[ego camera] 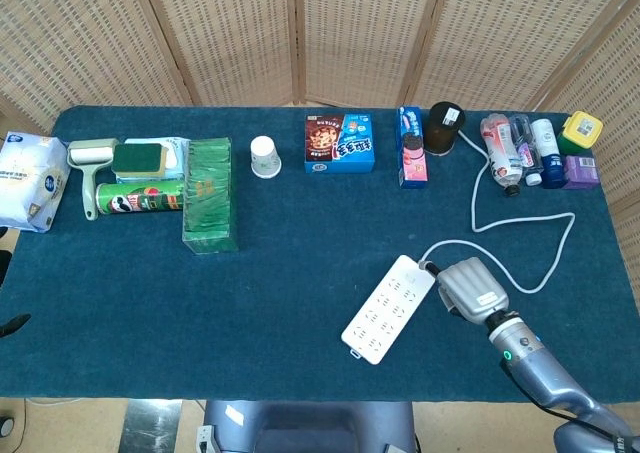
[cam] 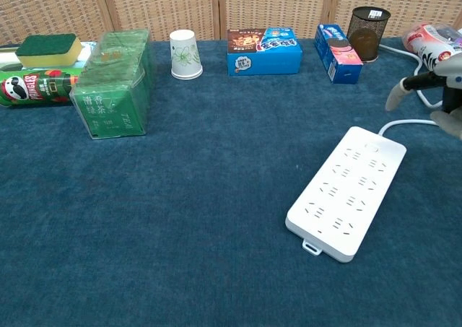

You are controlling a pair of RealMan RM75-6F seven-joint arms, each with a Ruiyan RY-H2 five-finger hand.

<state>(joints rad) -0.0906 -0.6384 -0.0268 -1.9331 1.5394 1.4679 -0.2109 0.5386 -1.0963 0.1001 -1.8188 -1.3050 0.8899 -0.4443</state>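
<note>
A white power strip lies on the blue cloth, right of centre, also in the chest view. Its white cord loops back toward the bottles at the far right. My right hand hovers palm down just right of the strip's cord end, fingers pointing at it. The chest view shows only its fingertips at the right edge, spread apart above the cord, with nothing held. My left hand shows only its dark fingertips, at the left edge of the head view.
Along the back stand a paper cup, a blue snack box, a slim blue-pink box, a dark mesh cup and several bottles. At the left are a green tea box, a chips can and a sponge.
</note>
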